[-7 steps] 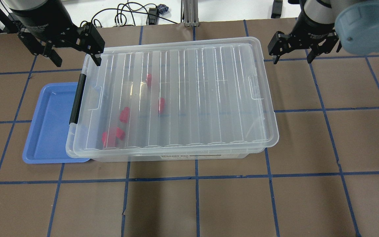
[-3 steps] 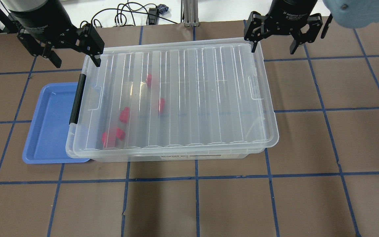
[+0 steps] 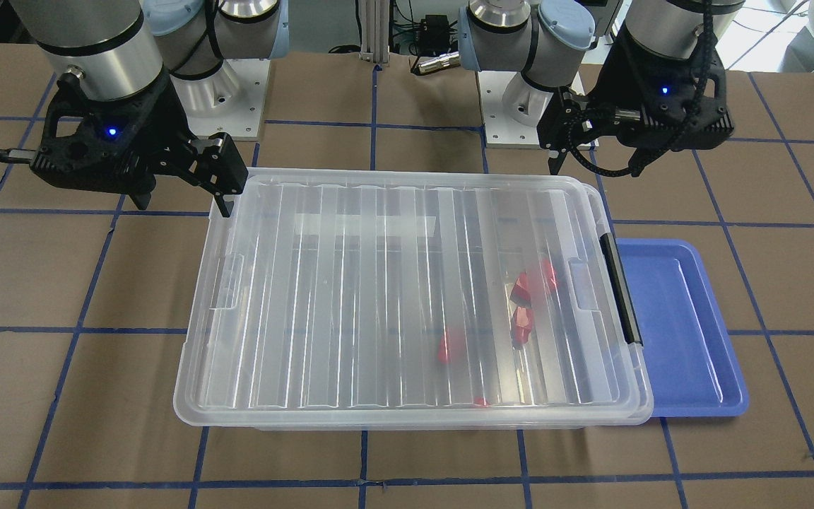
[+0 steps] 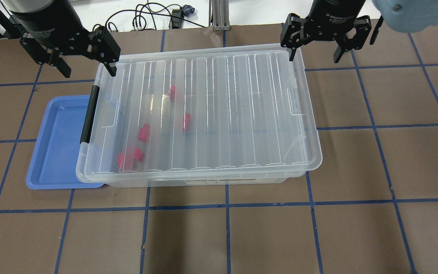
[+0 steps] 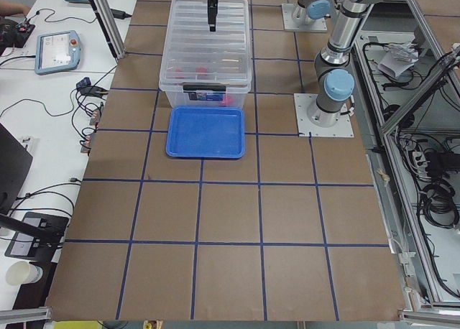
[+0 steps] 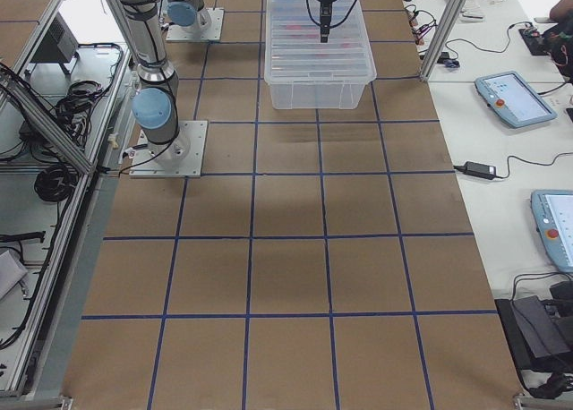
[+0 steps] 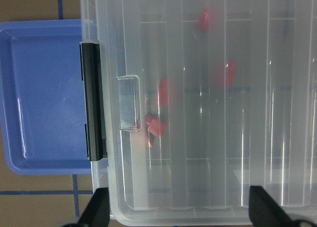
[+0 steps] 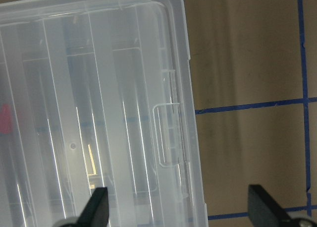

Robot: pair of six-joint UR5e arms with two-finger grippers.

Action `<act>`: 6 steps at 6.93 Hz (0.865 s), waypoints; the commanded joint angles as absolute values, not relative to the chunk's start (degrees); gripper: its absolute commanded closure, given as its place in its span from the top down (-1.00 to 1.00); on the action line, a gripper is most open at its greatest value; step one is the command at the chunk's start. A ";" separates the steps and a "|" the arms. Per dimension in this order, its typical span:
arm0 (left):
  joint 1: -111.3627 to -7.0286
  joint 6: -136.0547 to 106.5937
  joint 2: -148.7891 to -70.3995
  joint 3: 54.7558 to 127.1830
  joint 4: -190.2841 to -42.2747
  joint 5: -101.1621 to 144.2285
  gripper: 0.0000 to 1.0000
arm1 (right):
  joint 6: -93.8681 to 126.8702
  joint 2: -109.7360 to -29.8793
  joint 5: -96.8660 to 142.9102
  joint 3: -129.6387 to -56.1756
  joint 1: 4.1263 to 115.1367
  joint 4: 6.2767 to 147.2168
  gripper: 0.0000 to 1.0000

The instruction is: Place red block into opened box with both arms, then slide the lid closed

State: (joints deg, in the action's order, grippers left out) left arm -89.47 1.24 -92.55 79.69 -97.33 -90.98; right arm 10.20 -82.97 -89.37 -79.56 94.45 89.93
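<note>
So this one looks pretty much wrapped up. Going by the overhead view, the red blocks (image 4: 143, 133) are all inside the box (image 4: 203, 182), scattered over its 9 o'clock half. I count four or five through the plastic. The ribs and glare make it hard to be sure. Nothing red is left out on the table that I can see, and the blue tray (image 4: 57, 152) poking out at the box's 9 o'clock end has nothing in it.

The lid (image 4: 219, 110) lies across nearly the whole box. At the black bar (image 4: 89, 114) end a sliver of box rim shows past the lid edge, and at 3 o'clock the lid overhangs a touch. So my guess is it's closed or a hair short. Can't tell if it's properly seated.

Both claws are spread wide and carrying nothing. The left gripper (image 4: 89, 70) sits at the box's 11 o'clock corner, with one finger over the lid corner and the other out over the table. The right gripper (image 4: 313, 57) straddles the 1 o'clock corner the same way. Neither gripper is touching the plastic.

Nothing's left to do, I reckon; both arms are already up clear of the box.
</note>
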 commanded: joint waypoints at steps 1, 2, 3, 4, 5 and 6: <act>-89.47 1.23 -92.64 79.54 -97.21 -90.88 1.00 | 10.11 -82.97 -89.47 -79.54 94.39 89.91 1.00; -89.65 1.32 -92.55 79.80 -97.21 -91.40 1.00 | 10.11 -82.97 -89.47 -79.54 94.39 89.91 1.00; -89.65 1.41 -92.55 79.89 -97.21 -91.58 1.00 | 10.19 -82.97 -89.47 -79.54 94.31 89.91 1.00; -89.74 1.41 -92.29 79.98 -97.29 -91.58 1.00 | 10.11 -82.97 -89.56 -79.54 94.13 89.74 1.00; -89.74 1.32 -92.29 79.81 -97.12 -91.58 1.00 | 10.11 -82.97 -89.56 -79.54 94.22 89.74 1.00; -89.65 1.41 -92.11 79.89 -97.12 -91.50 1.00 | 10.11 -82.97 -89.47 -79.54 94.22 89.74 1.00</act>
State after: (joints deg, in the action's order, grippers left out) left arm -89.70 1.36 -92.27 79.87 -97.17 -91.55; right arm 10.12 -82.97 -89.53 -79.54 94.22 89.76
